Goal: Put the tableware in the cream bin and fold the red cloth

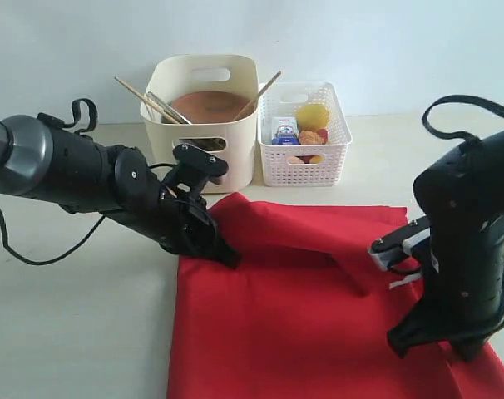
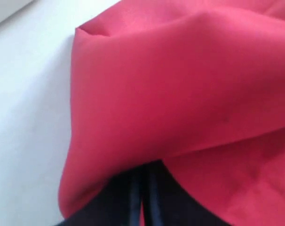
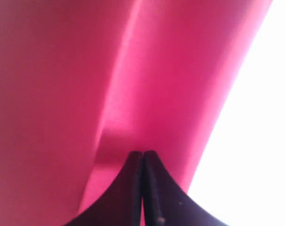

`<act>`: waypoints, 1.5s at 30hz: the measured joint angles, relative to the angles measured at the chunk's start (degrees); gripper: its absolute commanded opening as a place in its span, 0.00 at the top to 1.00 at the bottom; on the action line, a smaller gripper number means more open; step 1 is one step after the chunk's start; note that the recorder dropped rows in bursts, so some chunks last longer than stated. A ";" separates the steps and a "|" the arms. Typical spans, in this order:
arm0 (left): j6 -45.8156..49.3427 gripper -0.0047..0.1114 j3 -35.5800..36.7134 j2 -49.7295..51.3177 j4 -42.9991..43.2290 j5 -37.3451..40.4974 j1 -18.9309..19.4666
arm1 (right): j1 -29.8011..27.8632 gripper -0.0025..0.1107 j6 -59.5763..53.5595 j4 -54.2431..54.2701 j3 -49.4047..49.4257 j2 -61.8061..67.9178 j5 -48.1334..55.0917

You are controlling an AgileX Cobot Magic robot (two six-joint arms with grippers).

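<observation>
Bright red cloth (image 1: 302, 332), rumpled, faintly creased

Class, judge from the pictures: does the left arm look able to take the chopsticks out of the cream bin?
Probably not yet. The left gripper is shut on the red cloth, so its jaws are busy. The chopsticks stick up out of the cream bin close beyond it, uncovered.

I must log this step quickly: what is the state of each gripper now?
Left gripper: closed, pinching the large bright red fabric cloth.
Right gripper: closed, seemingly pinching the same cloth near its edge.
</observation>
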 measured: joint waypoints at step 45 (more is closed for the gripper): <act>1.63 0.96 5.93 -4.94 -2.36 15.22 -5.14 | -9.44 0.98 -0.27 6.14 -11.90 7.36 -42.49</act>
